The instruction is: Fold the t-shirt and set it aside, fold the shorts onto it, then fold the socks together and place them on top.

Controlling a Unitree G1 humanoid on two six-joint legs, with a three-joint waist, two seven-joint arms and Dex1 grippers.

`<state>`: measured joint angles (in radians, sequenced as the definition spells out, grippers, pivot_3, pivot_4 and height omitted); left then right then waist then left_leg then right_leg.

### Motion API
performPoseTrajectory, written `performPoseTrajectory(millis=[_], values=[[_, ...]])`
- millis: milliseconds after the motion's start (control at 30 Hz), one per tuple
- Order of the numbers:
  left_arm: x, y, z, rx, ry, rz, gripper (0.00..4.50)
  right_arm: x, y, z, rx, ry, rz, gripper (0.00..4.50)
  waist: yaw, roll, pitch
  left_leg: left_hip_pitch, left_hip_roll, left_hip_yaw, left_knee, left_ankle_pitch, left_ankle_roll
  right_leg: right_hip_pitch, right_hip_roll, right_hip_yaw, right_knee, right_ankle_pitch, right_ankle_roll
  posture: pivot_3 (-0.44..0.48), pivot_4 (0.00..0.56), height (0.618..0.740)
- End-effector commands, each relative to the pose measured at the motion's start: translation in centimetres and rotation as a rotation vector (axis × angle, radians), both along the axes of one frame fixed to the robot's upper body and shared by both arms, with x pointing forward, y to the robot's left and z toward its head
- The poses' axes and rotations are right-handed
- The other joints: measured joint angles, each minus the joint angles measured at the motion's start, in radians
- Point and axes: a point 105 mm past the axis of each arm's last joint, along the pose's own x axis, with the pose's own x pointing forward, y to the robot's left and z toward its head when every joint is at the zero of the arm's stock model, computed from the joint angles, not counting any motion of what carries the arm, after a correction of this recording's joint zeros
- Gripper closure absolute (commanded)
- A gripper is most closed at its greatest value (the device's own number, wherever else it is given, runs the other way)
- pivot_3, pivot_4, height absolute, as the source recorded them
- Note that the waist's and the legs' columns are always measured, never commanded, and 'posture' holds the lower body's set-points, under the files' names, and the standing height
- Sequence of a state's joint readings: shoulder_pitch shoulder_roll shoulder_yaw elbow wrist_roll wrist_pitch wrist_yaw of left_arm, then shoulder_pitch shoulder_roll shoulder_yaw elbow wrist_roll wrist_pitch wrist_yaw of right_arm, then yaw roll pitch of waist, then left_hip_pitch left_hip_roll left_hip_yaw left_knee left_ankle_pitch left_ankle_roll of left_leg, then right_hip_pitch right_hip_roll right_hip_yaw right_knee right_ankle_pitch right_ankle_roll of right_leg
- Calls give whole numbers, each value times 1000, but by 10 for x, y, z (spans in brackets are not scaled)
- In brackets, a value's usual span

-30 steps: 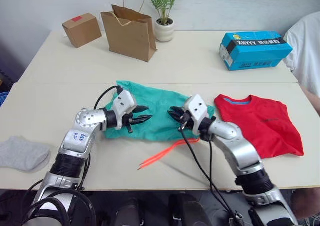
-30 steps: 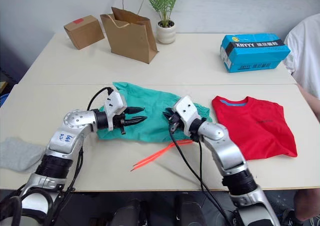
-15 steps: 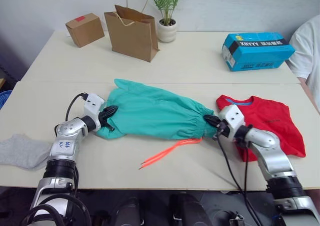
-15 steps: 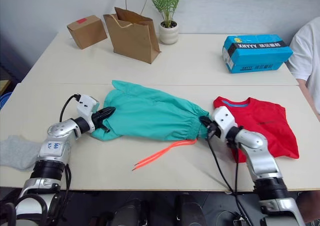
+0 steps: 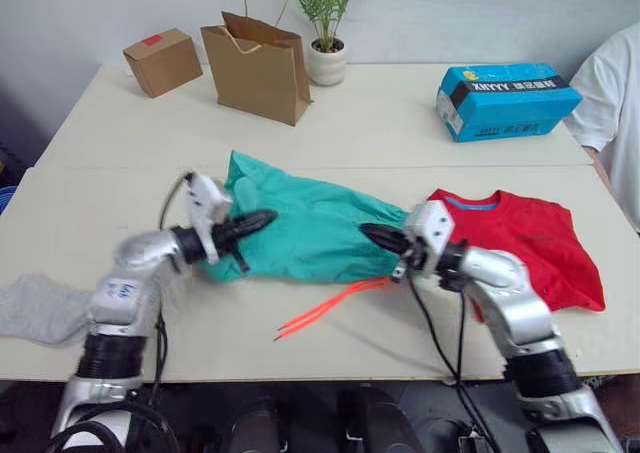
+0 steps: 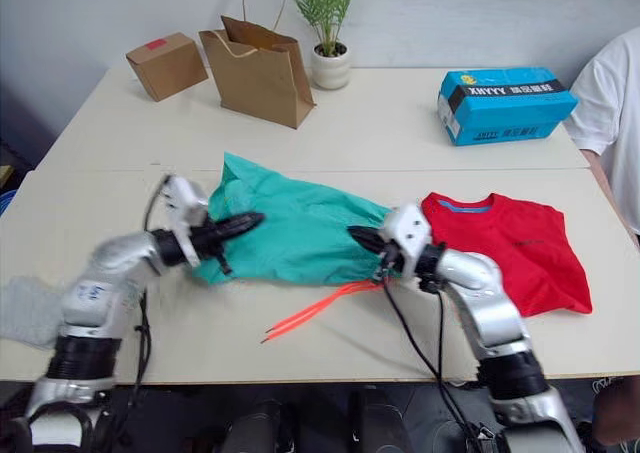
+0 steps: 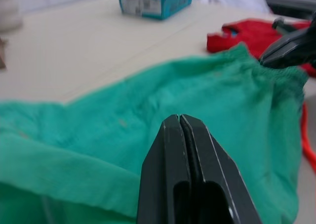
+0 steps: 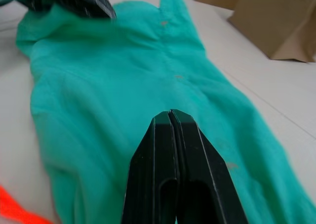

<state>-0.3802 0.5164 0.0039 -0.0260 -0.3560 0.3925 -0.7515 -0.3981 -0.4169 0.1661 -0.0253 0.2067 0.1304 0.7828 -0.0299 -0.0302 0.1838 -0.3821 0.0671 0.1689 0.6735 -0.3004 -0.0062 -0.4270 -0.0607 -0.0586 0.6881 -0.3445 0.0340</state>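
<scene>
The shorts (image 5: pixel 310 228) lie mid-table between both clenched, empty grippers, left gripper (image 5: pixel 262 218) and right gripper (image 5: pixel 372 234), orange drawstring (image 5: pixel 325 307) trailing toward the near edge. The red t-shirt (image 5: pixel 525 243) lies just right; a grey sock (image 5: pixel 40 308) lies far left. The right wrist view shows the paper bag (image 8: pixel 269 16) beyond.

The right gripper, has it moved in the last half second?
Yes. The right gripper moved left, away from the t-shirt, over the shorts.

Teal shorts (image 5: pixel 310 228) rumpled beside red t-shirt (image 5: pixel 520 243) (flat); grey socks (image 5: pixel 40 308) apart.
</scene>
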Motion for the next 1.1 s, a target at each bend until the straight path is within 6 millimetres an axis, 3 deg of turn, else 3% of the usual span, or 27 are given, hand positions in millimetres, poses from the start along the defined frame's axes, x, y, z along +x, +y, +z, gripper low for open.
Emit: performPoseTrajectory(millis=[33,200,333,400,500,567,633,700,833,967,1100], values=[[11,29,4,45,-61,155,4478,11,-10,-14,-36,12,-55,4500,3,0,0,-1,0,0,0,0,0,0,0,0,0,0,0,0,150,740],[17,88,-2,74,-62,345,4478,12,-45,-24,-71,27,-100,4500,1,0,0,0,0,0,0,0,1,0,-1,0,-1,0,0,0,150,740],[19,123,26,-1,-140,435,4478,6,-73,-21,-64,25,-116,4500,3,0,0,0,0,0,-1,0,1,0,-1,-1,-1,0,0,0,150,740],[16,129,53,-41,-215,409,4478,2,-86,-17,-48,19,-136,4500,4,0,0,0,0,0,-1,-1,1,0,-1,-1,-1,0,0,0,150,740],[8,121,92,-34,-324,313,4478,-5,-97,0,46,-23,-148,4500,4,-1,0,-1,0,-1,-1,-1,1,0,-1,-2,-2,0,0,0,150,740],[6,122,107,-15,-364,299,4478,-12,-98,12,111,-47,-121,4500,3,-1,0,-1,0,0,-1,-1,1,0,-1,-2,-2,0,0,0,150,740],[-4,104,117,5,-385,171,4478,-23,-96,26,180,-26,-56,4500,0,0,0,0,0,0,-2,0,1,1,-1,-1,-1,0,0,0,150,740],[-16,84,108,75,-351,29,4095,-34,-89,29,139,-19,21,4137,-2,0,0,2,0,2,-6,0,0,1,-1,0,-2,0,0,0,150,740],[-45,57,64,316,-287,-186,3062,-51,-67,20,-89,-26,133,2960,-7,0,1,8,0,6,-11,0,-1,2,0,4,-4,-1,-1,0,150,740],[-57,51,32,428,-236,-255,1788,-62,-44,4,-196,-13,198,1560,-5,0,1,8,0,6,-11,1,-2,2,1,5,-4,-1,-1,0,150,740],[-55,48,6,508,-218,-271,470,-52,-31,-13,-280,-32,155,102,0,0,1,8,0,6,-11,0,-1,2,0,5,-4,-1,-1,0,150,740]])
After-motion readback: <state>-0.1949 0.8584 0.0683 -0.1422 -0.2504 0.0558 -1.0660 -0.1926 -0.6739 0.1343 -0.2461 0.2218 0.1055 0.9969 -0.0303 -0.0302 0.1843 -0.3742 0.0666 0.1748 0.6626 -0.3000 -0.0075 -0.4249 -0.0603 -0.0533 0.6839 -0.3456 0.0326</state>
